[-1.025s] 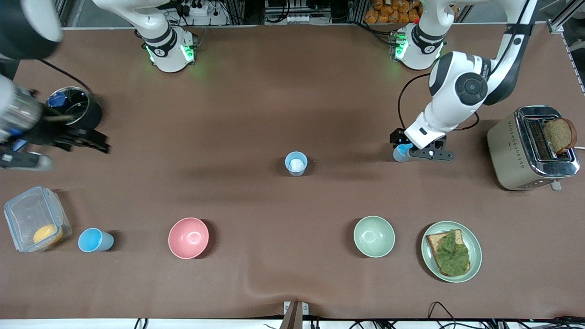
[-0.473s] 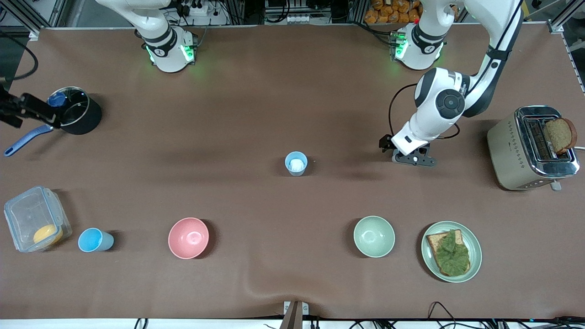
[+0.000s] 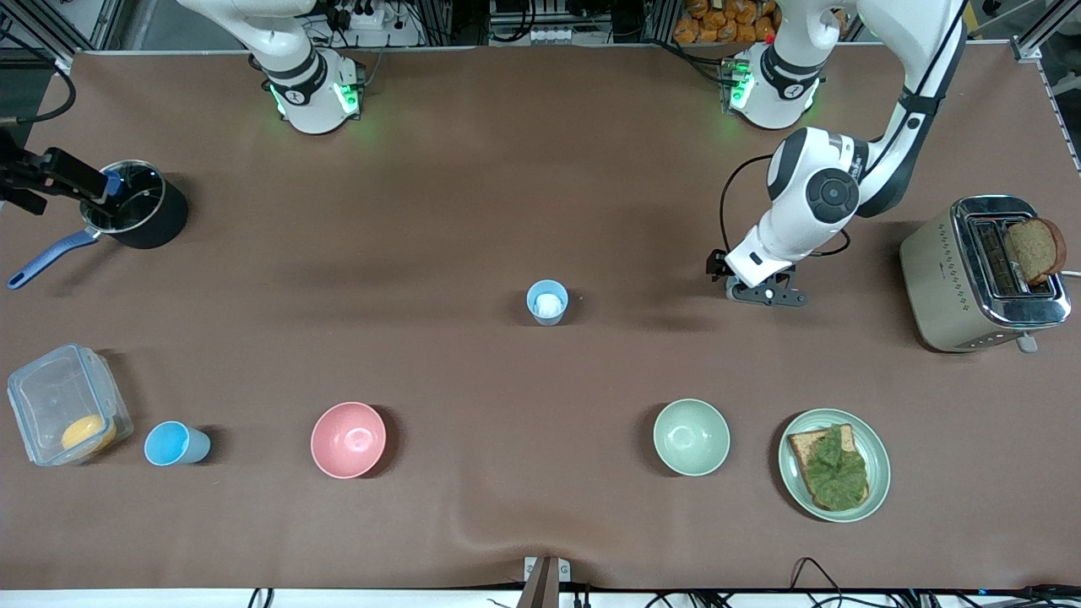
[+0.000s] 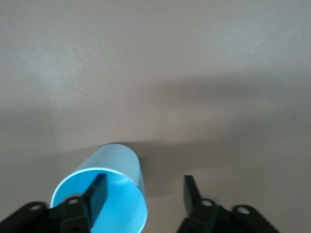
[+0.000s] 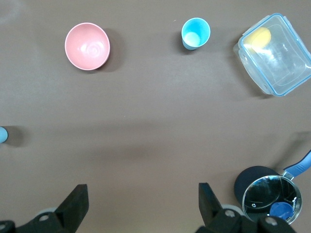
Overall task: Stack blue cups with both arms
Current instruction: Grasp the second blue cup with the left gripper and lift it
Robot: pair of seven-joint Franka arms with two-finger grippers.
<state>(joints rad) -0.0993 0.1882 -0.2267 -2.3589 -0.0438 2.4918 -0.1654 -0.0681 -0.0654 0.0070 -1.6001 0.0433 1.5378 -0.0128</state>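
The left claw (image 4: pixel 141 191) hangs low over the brown worktop (image 3: pixel 473 203) toward the left arm's end, near the silver metal toaster (image 3: pixel 980 274). Its two black fingers (image 4: pixel 97 189) stand spread apart. One finger reaches inside the round rim of a small light-blue plastic tumbler (image 4: pixel 104 194), which stands upright; the other finger is outside the cup wall, apart from it, so the wall lies between the two fingers and nothing is clamped. In the front view the arm hides this cup.

Toward the middle of the worktop from that claw, well apart from it, a second small light-blue tumbler (image 3: pixel 547 301) stands upright with something white inside.

The right claw (image 5: pixel 141 206) is high over the right arm's end of the worktop, just beside the black round saucepan with a blue handle (image 3: pixel 135 215). Its fingers are wide open and it holds nothing. From its wrist view, the pan sits closest to it, and the clear plastic lidded box holding something yellow (image 5: pixel 274 53) lies farther off. Beside that box a third small light-blue tumbler (image 5: pixel 195 33) stands upright, well apart from this claw, and a pink round bowl (image 5: pixel 87 46) sits on from it toward the middle. Both lie nearer to the front camera than the pan.
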